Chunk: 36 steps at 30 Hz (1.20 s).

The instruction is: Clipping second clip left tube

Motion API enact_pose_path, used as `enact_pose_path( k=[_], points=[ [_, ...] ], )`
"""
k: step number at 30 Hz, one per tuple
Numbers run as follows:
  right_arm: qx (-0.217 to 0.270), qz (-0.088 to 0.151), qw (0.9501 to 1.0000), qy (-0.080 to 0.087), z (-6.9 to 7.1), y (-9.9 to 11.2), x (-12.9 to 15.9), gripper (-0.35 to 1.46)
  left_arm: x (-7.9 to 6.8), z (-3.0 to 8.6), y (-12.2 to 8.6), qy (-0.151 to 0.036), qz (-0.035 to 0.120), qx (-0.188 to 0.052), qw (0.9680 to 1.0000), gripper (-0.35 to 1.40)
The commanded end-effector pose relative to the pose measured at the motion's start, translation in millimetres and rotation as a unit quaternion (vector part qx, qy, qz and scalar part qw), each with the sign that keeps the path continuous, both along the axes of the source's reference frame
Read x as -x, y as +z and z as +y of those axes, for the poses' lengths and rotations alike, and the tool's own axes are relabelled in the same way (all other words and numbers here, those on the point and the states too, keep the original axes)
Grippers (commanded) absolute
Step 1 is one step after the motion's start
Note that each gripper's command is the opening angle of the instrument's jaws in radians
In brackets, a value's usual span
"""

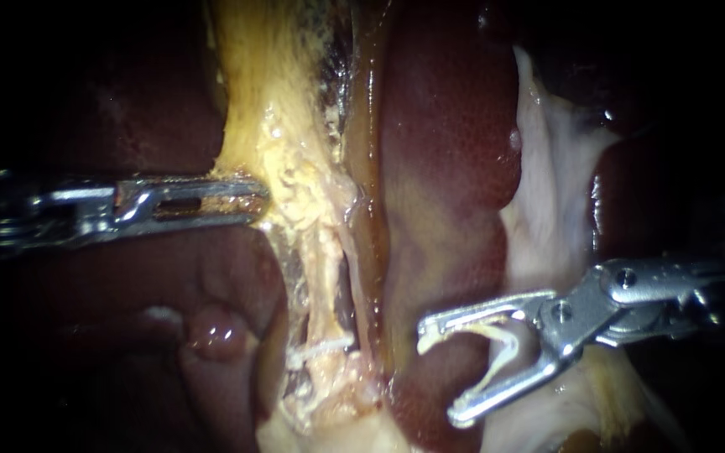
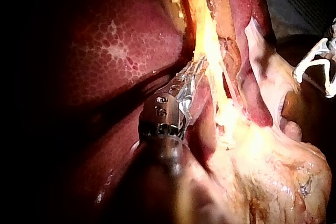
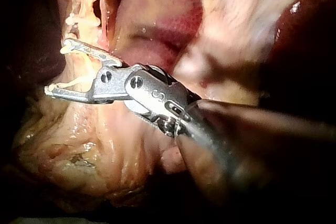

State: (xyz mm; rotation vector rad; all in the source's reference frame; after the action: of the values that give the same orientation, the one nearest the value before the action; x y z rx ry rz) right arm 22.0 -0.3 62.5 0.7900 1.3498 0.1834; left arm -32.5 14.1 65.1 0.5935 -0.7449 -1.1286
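My left instrument (image 1: 249, 201) comes in level from the left, its jaws shut on the yellow fatty tissue (image 1: 291, 159); the left wrist view shows the same grip (image 2: 191, 73). Below that grip a thin pale tube (image 1: 322, 289) runs downward, with a white clip (image 1: 322, 346) lying across it lower down. My right instrument (image 1: 442, 369) sits to the right of the tube, apart from it, over the liver. Its jaws stand wide apart with an open white clip (image 1: 501, 348) seated between them, touching both. The right wrist view shows that clip (image 3: 79, 80) in the jaws (image 3: 56, 67).
The dark red liver (image 1: 451, 151) lies between the tube and my right instrument. Pale, whitish tissue (image 1: 547, 210) rises behind the right instrument's shaft. A rounded reddish lobe (image 1: 216, 331) bulges below the left instrument. Yellow fat (image 2: 273, 171) spreads beneath the tubes.
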Motion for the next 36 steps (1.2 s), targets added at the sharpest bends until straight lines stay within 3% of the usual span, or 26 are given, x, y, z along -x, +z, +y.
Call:
enact_pose_path(
  k=[1, 10, 17, 23, 27, 36],
  points=[
    [0.000, 0.000, 1.0000, 0.000, 0.1, -0.2, 0.1, 0.55, 0.0, 0.0, 0.0, 0.000, 0.000, 0.000, 1.0000, -0.35],
    [0.001, 0.000, 1.0000, -0.001, -0.3, -0.2, 0.0, 0.54, -0.4, 0.3, -0.6, 0.001, -0.001, -0.002, 1.0000, -0.35],
    [-0.029, -0.014, 0.9995, 0.003, -0.9, 0.9, -1.1, 0.54, -1.9, 1.3, -3.4, 0.000, 0.002, -0.005, 1.0000, -0.35],
    [-0.058, -0.038, 0.9975, 0.010, -1.1, 3.3, -4.6, 0.53, -2.2, 1.4, -5.0, -0.006, 0.000, -0.004, 1.0000, -0.35],
    [-0.055, -0.072, 0.9958, 0.008, -1.3, 6.0, -7.1, 0.53, -2.2, 1.3, -5.3, -0.007, 0.000, -0.004, 1.0000, -0.35],
    [-0.050, -0.120, 0.9913, 0.024, -0.5, 11.0, -8.1, 0.53, -2.2, 1.1, -5.7, -0.009, 0.001, -0.007, 0.9999, -0.35]
  ],
)
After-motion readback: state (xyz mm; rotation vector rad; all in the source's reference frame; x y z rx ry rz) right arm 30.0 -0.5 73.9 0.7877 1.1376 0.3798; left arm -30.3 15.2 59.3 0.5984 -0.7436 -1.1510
